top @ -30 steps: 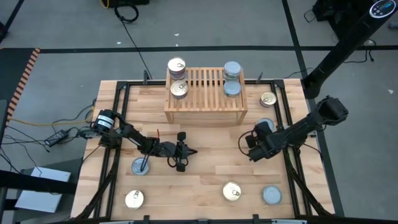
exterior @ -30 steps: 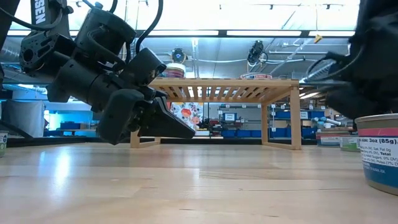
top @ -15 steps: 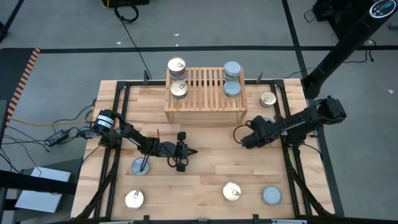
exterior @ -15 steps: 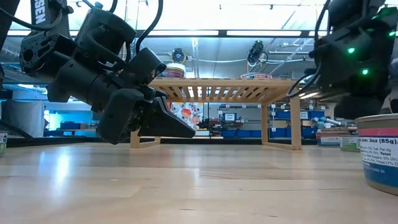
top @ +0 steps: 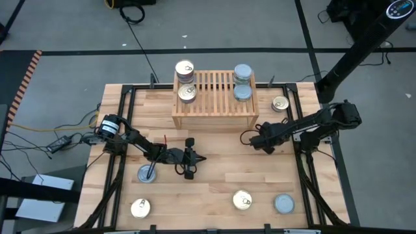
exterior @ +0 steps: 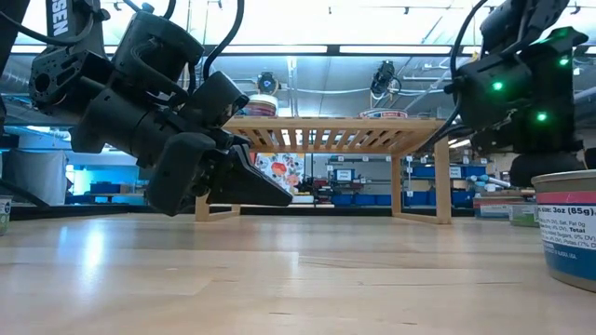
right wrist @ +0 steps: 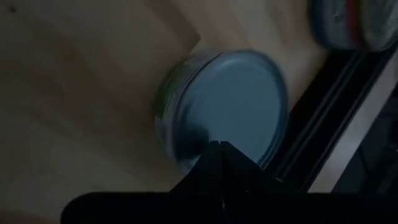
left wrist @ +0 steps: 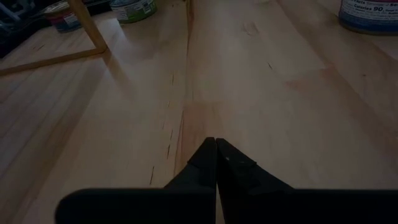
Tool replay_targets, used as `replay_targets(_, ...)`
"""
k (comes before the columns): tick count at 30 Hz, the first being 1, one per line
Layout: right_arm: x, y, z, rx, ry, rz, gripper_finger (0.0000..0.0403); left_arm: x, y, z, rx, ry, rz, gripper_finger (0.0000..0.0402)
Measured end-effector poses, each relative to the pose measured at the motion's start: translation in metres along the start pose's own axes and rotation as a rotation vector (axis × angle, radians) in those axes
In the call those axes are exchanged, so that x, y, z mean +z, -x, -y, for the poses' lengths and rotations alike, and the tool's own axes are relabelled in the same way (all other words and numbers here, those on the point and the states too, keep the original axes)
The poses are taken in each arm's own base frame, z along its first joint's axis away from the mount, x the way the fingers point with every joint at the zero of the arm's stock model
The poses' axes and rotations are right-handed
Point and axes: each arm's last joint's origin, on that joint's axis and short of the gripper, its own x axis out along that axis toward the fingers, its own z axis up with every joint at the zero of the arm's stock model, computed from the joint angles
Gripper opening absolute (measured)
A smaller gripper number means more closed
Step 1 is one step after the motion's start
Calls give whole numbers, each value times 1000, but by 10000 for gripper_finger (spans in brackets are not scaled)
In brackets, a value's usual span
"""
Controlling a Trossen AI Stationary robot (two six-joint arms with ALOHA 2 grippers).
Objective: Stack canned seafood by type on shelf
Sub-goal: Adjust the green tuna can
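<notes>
Seen from above, nine tin tops show: five pale gold and four blue-grey silver. The shelf (top: 214, 88), a light wooden rack with a slatted top, stands at the table's (top: 214, 188) far edge and carries four of them. Two gold tops (top: 184, 67) (top: 188, 93) sit at its left end and two silver tops (top: 242, 71) (top: 242, 92) at its right end.

The rest lie on the planks: a gold tin (top: 281, 103) just right of the shelf, a silver tin (top: 147, 173) under the left arm, and a front row of gold (top: 140, 208), gold (top: 242, 200) and silver (top: 284, 204).

The left gripper (top: 201, 158) rests low near the table's middle, fingers pressed together and holding nothing. The right gripper (top: 247, 138) hangs just in front of the shelf's right corner, fingers likewise closed and empty.

The right wrist view shows a tenth tin, silver-topped (right wrist: 227, 102), directly beyond those closed fingertips (right wrist: 217, 149); from above the arm covers it. The low view shows a blue label on a front tin (exterior: 566, 228) and the open space beneath the shelf.
</notes>
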Motion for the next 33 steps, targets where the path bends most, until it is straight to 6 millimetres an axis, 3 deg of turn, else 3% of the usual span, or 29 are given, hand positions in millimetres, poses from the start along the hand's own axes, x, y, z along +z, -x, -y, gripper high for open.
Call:
replay_targets(6, -5, 1, -3, 69, 29, -95, 2, 0, 0, 0, 0, 0, 0, 5)
replay_targets(14, -5, 17, -4, -8, -20, 22, 2, 0, 0, 0, 0, 0, 0, 5)
replay_targets(20, -2, 7, -5, 23, -5, 19, 2, 0, 0, 0, 0, 0, 0, 5)
replay_targets(25, -3, 2, -7, 83, 34, -28, 2, 0, 0, 0, 0, 0, 0, 5)
replay_targets(33, -14, 20, -17, 237, 132, -196, 2, 0, 0, 0, 0, 0, 0, 5)
